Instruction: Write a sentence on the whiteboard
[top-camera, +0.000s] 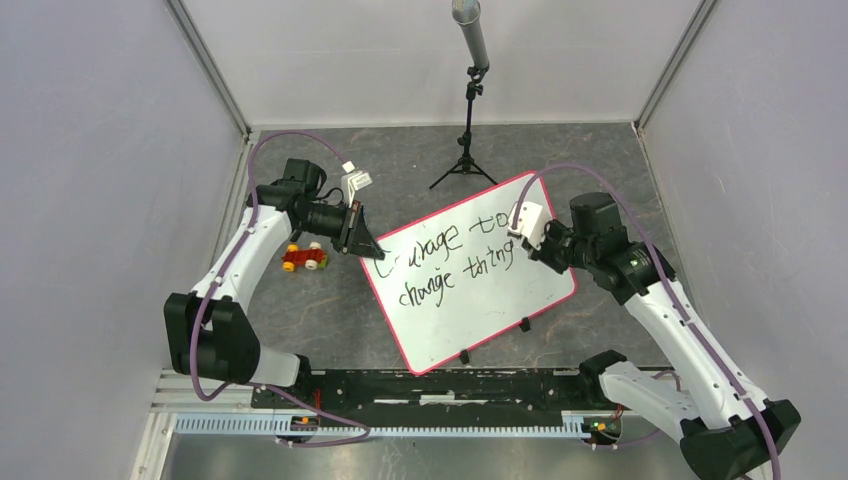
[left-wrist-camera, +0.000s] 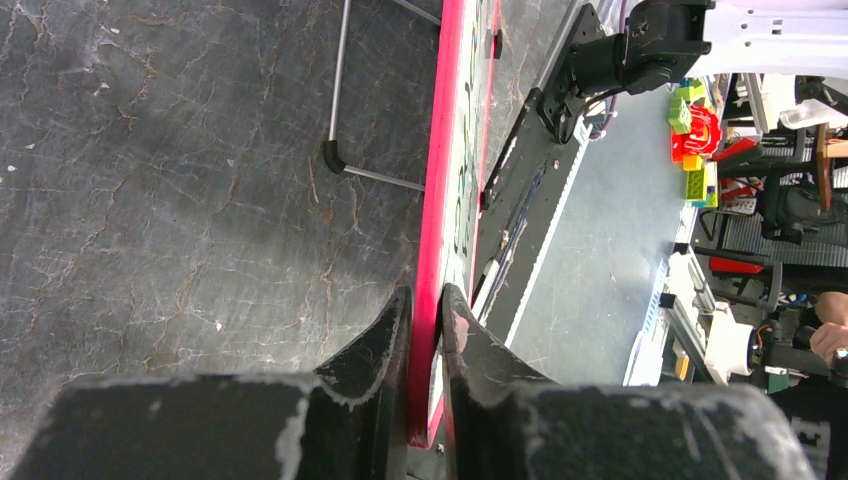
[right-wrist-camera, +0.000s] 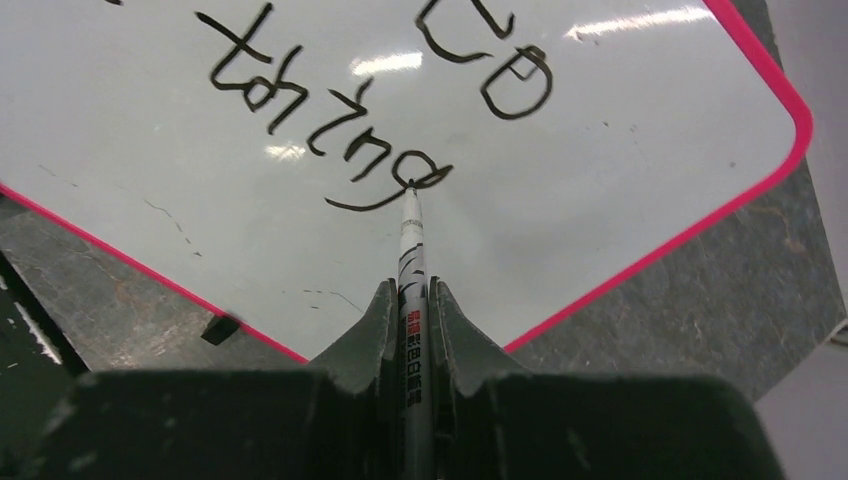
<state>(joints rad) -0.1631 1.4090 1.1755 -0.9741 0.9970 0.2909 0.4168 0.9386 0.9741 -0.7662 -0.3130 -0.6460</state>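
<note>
Start at the whiteboard (top-camera: 470, 320): raised above mid-table, turned askew, pink rim all round. Across it, the sentence (top-camera: 455, 262) in two black handwritten lines, reading "courage to" and "change thing". Judged nearly done, wanting only a closing letter (perhaps an "s") and then the pen lifted away.

At the end of the second line, the marker (right-wrist-camera: 412, 250), tip touching the loop of the last "g". Clamped around its barrel, the right gripper (right-wrist-camera: 410, 292), jaws tight on either side. At the board's left corner, the left gripper (left-wrist-camera: 428, 300), pinched on the pink rim, by the look of it steadying the board.

Just beside that corner, a small red and yellow toy car (top-camera: 305, 258). Beyond the far edge, a black tripod stand (top-camera: 465, 165). Underneath, a dark stone-patterned table (top-camera: 330, 320); around it, plain grey walls (top-camera: 90, 150) on three sides.
</note>
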